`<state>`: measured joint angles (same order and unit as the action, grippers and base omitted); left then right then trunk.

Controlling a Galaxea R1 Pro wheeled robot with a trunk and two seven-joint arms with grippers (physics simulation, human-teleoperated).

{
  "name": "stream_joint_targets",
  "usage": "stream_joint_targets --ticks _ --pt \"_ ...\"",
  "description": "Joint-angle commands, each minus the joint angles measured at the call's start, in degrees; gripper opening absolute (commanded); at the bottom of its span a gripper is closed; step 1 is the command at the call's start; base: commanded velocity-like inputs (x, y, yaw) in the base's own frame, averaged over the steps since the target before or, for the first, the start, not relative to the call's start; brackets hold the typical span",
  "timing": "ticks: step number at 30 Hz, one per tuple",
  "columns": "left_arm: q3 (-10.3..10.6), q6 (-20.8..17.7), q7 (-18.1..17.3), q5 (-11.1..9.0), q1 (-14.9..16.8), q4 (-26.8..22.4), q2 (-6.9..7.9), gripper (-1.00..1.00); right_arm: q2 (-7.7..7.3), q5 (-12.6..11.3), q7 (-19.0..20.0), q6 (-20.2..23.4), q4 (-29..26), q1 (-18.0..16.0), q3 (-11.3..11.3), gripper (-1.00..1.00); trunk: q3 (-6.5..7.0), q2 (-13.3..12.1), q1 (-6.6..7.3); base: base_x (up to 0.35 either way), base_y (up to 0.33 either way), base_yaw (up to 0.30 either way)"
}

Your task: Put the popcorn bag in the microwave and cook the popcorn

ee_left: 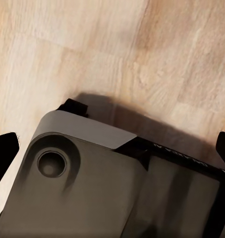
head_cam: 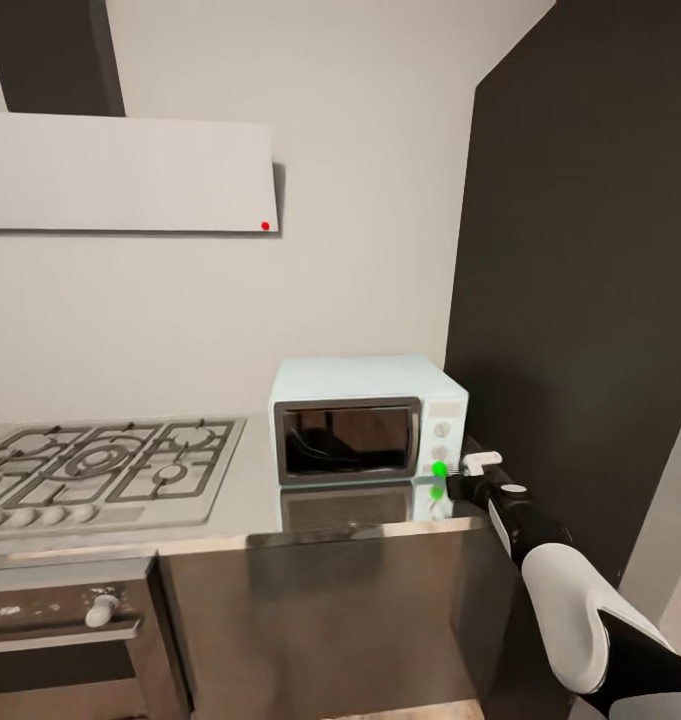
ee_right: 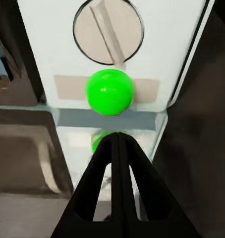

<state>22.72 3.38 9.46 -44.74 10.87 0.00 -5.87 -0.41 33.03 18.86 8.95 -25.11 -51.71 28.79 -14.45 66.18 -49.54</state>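
- R claw (ee_right: 117,144): fingers pressed together, nothing between them, tips just short of the green light (ee_right: 109,92) on the microwave's side panel. In the head view the R claw (head_cam: 472,467) sits right beside that light (head_cam: 440,468), at the microwave's front right corner.
- Just past the light from the claw: a round knob (ee_right: 108,31) w/ a ridge across it, on the pale panel.
- Microwave (head_cam: 365,415): mint-blue, dark glass door in a dark grey frame, door shut, standing on the countertop (head_cam: 242,498) against the wall. Its front and the green light are mirrored in the grey top.
- Popcorn bag: can't tell where it is; glass too dark to see inside.
- Further from the claw, past the microwave: gas hob (head_cam: 95,465) set in the same top, oven front (head_cam: 65,620) below it.
- L claw: fingertips (ee_left: 4,151) at the frame edges, wide apart, holding nothing, over the robot base (ee_left: 92,188) and wood floor (ee_left: 117,49).
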Motion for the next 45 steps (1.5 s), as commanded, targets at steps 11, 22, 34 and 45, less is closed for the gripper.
stream_joint_targets --ticks 11,22,34,45 --pt "0.5 0.1 0.2 -0.4 0.0 0.0 -0.18 1.0 0.4 0.7 1.5 7.7 -4.1 -0.1 -0.1 -1.0 -0.08 0.1 0.03 -0.345 0.073 0.0" --pt "0.5 0.1 0.2 -0.4 0.0 0.0 -0.1 1.0 -1.54 2.7 4.9 17.7 8.9 0.0 0.0 -1.0 -0.08 0.1 0.03 -0.319 0.029 0.0" --pt "0.7 -0.1 0.1 0.2 0.0 0.0 0.39 1.0 -3.0 2.5 -9.3 -17.5 27.0 42.3 0.1 -1.0 -0.08 0.1 0.03 -0.026 0.0 0.0" --pt "0.7 0.1 0.1 0.3 -0.1 -0.4 3.01 1.0 -2.44 2.4 -9.1 -17.0 27.0 42.1 0.0 -1.0 -0.08 0.1 0.03 0.0 0.0 0.0"
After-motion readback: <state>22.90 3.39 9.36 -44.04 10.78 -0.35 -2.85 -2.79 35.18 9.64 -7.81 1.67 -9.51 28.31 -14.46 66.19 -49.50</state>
